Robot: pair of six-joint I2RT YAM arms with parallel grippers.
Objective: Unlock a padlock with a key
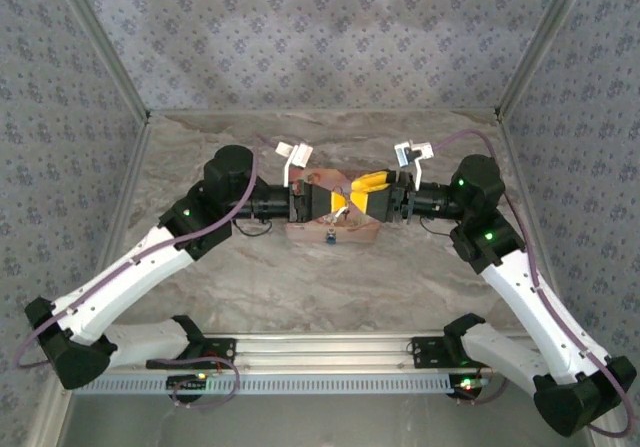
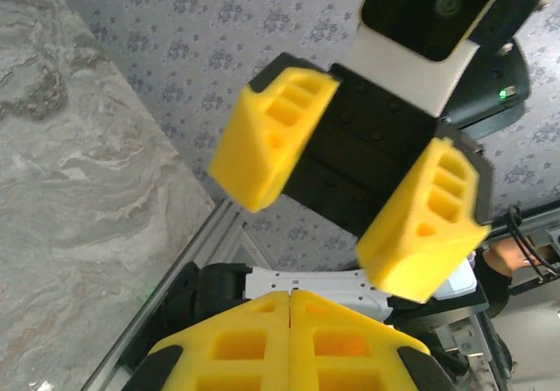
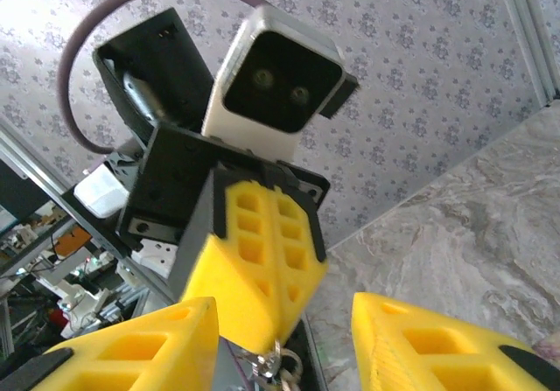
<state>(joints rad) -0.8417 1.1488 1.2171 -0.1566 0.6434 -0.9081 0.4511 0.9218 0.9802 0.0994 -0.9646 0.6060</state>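
Observation:
Both grippers meet tip to tip above the middle of the table. My left gripper (image 1: 340, 201) (image 2: 290, 296) is shut. In the right wrist view, metal key rings (image 3: 282, 372) and a small silver piece dangle from the left gripper's (image 3: 276, 334) closed tips. The part it pinches is hidden, and I cannot pick out the key. My right gripper (image 1: 363, 191) (image 3: 284, 343) is open, one finger on each side of the left gripper's tips, touching nothing. The padlock (image 1: 330, 235), a tiny dark piece with a blue part, shows just below the grippers, over the box; whether it hangs or lies there is unclear.
A pink decorated box stands on the marble-patterned table (image 1: 400, 287) under the grippers. Patterned walls with metal corner posts close in the back and both sides. The arm bases and a rail run along the near edge.

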